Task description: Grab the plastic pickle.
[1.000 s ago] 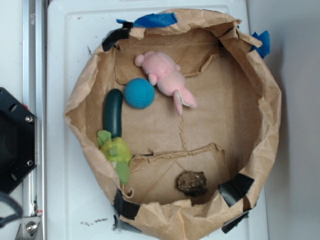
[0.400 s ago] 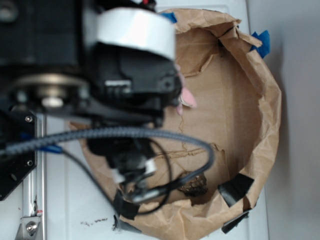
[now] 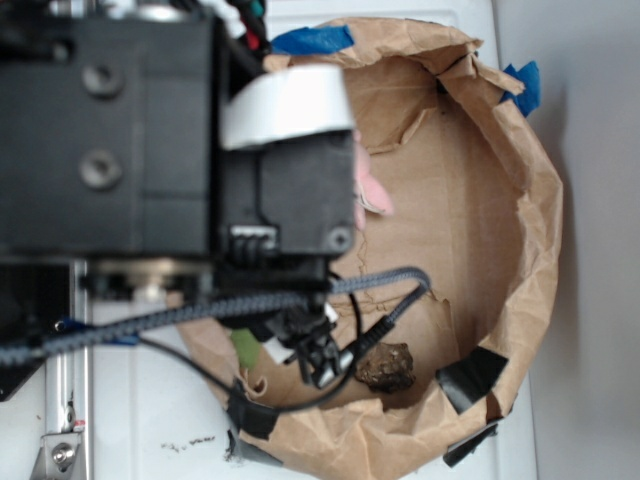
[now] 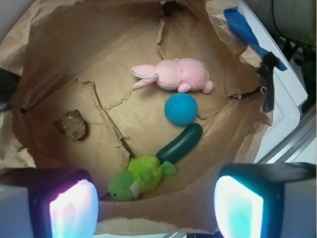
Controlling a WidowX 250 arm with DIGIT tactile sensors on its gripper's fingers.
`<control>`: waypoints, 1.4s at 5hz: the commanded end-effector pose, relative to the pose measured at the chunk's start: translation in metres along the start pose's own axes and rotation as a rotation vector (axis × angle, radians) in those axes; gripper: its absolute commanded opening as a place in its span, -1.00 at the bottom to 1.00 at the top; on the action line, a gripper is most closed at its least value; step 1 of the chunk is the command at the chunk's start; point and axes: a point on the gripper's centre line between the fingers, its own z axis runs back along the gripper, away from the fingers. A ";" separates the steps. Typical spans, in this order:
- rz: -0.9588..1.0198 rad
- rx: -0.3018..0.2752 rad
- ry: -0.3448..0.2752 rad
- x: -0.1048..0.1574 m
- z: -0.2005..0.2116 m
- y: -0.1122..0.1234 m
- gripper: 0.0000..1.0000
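The end effector [image 4: 156,208] hangs above the paper-lined bin [image 4: 49,29] with its two pads [image 4: 74,208] spread wide apart and nothing between them. From the wrist view, the plastic pickle [image 4: 181,143] lies flat on the brown paper floor near the bin's right-hand wall, slanted so that its upper end points toward the teal-blue ball [image 4: 181,108] and its lower end touches the fuzzy green plush toy [image 4: 141,177]. The ball sits just beside the pickle's upper end, possibly touching it, though the angle makes that hard to judge. Beyond the ball, a pink plush bunny [image 4: 171,74] lies on its side, close to the ball. A brown, rough lump that looks like a rock [image 4: 71,124] rests well apart from the others, toward the bin's left wall, past a torn seam in the paper. In the exterior view the black robot arm [image 3: 150,140] and its cables [image 3: 200,310] cover the left part of the bin, hiding the pickle and ball; only the rock, a bit of the pink bunny and a scrap of green show. Blue tape [image 3: 310,40] and black tape [image 3: 470,375] hold the paper rim, and the bin stands on a white bench [image 3: 140,60].
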 end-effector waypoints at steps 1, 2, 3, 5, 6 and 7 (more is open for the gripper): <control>0.003 -0.015 -0.029 0.002 0.008 0.006 1.00; 0.199 -0.009 -0.090 0.016 -0.006 0.003 1.00; 0.318 0.014 -0.066 0.034 -0.025 0.001 1.00; 0.288 0.067 -0.088 0.050 -0.081 0.009 1.00; 0.281 0.092 -0.098 0.050 -0.098 0.024 1.00; 0.273 0.109 -0.083 0.042 -0.104 0.035 1.00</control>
